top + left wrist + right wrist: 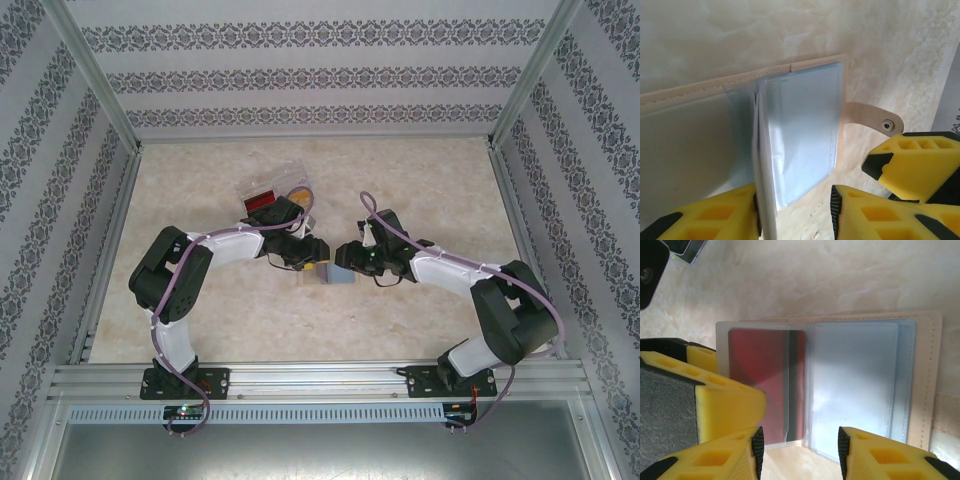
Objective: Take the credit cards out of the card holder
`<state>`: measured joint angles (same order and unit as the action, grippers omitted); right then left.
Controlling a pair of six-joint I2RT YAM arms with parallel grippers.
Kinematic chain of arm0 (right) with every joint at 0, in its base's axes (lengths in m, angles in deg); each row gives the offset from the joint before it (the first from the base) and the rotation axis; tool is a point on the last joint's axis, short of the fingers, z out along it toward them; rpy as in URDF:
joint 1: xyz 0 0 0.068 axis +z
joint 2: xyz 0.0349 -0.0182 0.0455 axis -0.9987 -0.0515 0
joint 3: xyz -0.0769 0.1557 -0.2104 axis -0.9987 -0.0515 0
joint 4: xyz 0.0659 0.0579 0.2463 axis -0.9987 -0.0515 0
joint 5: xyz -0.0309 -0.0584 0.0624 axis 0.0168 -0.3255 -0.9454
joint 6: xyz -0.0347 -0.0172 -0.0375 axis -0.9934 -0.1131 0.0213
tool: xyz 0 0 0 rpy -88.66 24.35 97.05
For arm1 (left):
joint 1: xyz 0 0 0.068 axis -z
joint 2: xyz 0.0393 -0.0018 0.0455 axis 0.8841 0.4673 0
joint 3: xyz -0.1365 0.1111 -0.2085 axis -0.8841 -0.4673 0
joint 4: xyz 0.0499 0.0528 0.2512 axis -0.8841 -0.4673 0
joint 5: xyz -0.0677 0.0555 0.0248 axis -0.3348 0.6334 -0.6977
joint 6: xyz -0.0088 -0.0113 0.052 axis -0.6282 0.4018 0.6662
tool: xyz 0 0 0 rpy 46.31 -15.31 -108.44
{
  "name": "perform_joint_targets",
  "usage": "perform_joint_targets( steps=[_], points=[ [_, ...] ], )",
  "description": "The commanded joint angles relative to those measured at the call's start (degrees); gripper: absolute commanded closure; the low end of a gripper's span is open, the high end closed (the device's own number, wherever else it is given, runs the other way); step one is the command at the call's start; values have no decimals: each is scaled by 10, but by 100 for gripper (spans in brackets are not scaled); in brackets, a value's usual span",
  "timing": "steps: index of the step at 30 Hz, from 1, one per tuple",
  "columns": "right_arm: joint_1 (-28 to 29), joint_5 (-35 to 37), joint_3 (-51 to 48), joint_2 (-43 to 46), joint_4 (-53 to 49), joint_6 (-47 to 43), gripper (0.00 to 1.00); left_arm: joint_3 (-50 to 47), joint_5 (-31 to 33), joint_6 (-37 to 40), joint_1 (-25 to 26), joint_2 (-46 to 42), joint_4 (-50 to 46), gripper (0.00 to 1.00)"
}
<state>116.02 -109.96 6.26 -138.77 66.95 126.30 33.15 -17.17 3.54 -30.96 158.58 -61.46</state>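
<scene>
Two grippers: the left gripper point(795, 217) and the right gripper point(800, 452) meet over the open card holder point(336, 277) near the middle of the tabletop point(430, 180).
Left gripper state: jaws apart. An upright clear sleeve leaf point(765, 170) stands against one finger's inner face and the other finger is well clear, so nothing is clamped.
Right gripper state: jaws apart, straddling the near edge of the sleeves with nothing pinched.
Card holder: lies flat and opened, beige cover down, clear sleeves up, snap tab point(874, 118) splayed on the tabletop.
Credit card: one red card point(762, 375) with a dark stripe sits fully inside a clear sleeve. Whether other sleeves hold cards cannot be told.
Card relative to right gripper: just beyond the fingertips, offset toward the finger on the left of the wrist view.
Step in hand (judged): getting a pinch on the red card.
Doing it well (judged): one gripper should hold the sleeve or cover flat. The other should close on the card's edge alone, not the film, and draw it straight and slowly so the soft holder does not lift.
Bystander: a clear compartmented box point(272, 195) rests just beyond the left arm, apart from the holder.
</scene>
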Motion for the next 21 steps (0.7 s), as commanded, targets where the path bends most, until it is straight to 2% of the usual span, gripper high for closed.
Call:
perform_joint_targets(
  steps=[1, 6, 10, 13, 18, 21],
  points=[
    [-5, -12, -8, 13, 11, -9, 54, 2, -23, -2, 6, -24, 29, 61],
    [-5, 5, -15, 18, 10, -6, 54, -20, -63, -47, 6, -24, 107, 68],
    [-8, 69, -23, 45, -15, 0, 54, -25, -68, -61, 5, -14, 127, 68],
    [-13, 82, -34, 66, -15, 2, 53, -30, -60, -59, 5, -17, 131, 65],
    [-16, 78, -38, 75, -11, 2, 52, -20, -6, -28, 4, -23, 72, 63],
    [-16, 40, -26, 53, -6, -1, 54, -15, 35, -12, 4, -18, 29, 67]
  ],
)
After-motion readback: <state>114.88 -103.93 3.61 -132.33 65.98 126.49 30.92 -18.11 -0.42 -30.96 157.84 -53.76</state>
